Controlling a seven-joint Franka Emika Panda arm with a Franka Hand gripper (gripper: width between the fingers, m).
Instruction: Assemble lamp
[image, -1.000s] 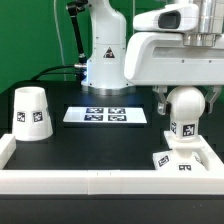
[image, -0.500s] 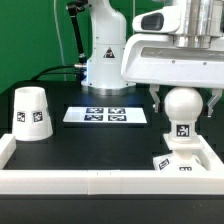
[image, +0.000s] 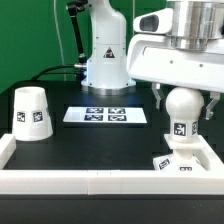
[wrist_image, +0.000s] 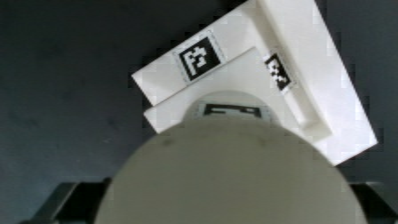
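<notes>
- Since a second ago the white wrist housing (image: 175, 50) above the gripper (image: 186, 100) has turned, while the bulb (image: 184, 106) has stayed upright on the base (image: 176, 161).
- Its fingers (image: 160, 97) stand apart, one on either side of the bulb, pressed against it.
- Around the black table (image: 90, 145) runs a raised white rim (image: 80, 182); the base sits near it at the exterior view's right.
- At the exterior view's left the shade (image: 32, 112) stands wide end down, well apart.
- Between them the marker board (image: 105, 115) lies flat before the arm's white pedestal (image: 105, 62), with a green wall (image: 30, 40) behind.
</notes>
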